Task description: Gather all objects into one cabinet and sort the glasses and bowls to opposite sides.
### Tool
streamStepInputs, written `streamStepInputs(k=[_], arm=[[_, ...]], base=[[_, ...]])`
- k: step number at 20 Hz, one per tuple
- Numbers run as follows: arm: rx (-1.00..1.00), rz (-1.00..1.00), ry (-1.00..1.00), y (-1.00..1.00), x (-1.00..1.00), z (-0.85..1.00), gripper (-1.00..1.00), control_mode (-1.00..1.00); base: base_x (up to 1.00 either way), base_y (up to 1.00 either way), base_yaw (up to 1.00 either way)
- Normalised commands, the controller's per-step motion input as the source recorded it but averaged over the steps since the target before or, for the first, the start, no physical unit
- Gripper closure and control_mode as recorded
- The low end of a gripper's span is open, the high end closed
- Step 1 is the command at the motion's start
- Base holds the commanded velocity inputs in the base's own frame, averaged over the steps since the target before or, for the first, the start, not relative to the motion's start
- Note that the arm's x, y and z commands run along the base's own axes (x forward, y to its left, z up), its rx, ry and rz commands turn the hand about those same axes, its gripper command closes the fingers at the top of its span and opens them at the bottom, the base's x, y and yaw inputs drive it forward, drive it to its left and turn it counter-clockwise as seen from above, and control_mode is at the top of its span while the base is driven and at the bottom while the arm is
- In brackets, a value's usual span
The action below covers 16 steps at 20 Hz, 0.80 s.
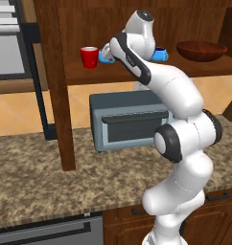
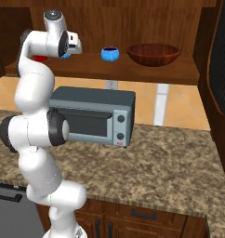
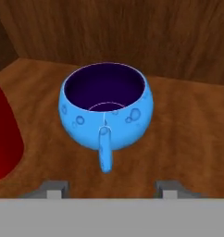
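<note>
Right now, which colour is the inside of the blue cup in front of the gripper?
Dark purple, almost black, inside the blue cup; the hand view shows it best.

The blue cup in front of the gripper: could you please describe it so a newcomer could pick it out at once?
Look at the dark wooden wall cabinet above the toaster oven. On its shelf, going right, stand a red mug, two blue cups and a wide brown bowl. It is the blue cup beside the mug, its handle facing the open gripper; the other cup stands nearer the bowl.

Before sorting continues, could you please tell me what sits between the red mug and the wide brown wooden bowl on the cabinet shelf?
Two squat blue cups: one beside the red mug, one nearer the wide brown wooden bowl, per the base views.
</note>
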Motion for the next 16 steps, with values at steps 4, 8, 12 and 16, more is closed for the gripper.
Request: streamStepInputs(k=[4,8,12,16], arm=[[-0.02,0.00,-0.16,-0.17,-0.66,-0.01,-1.00,-1.00],[0.00,0.00,-0.16,-0.17,-0.38,-0.01,-1.00,-1.00],[0.00,-0.10,-0.17,-0.46,-0.32,0.03,-1.00,-1.00],[0.00,-0.22,-0.15,-0.65,-0.44,0.00,-1.00,-1.00]], base=[[0.00,0.00,0.00],[0.00,0.00,0.00],[0.00,0.00,0.00],[0.00,0.00,0.00]])
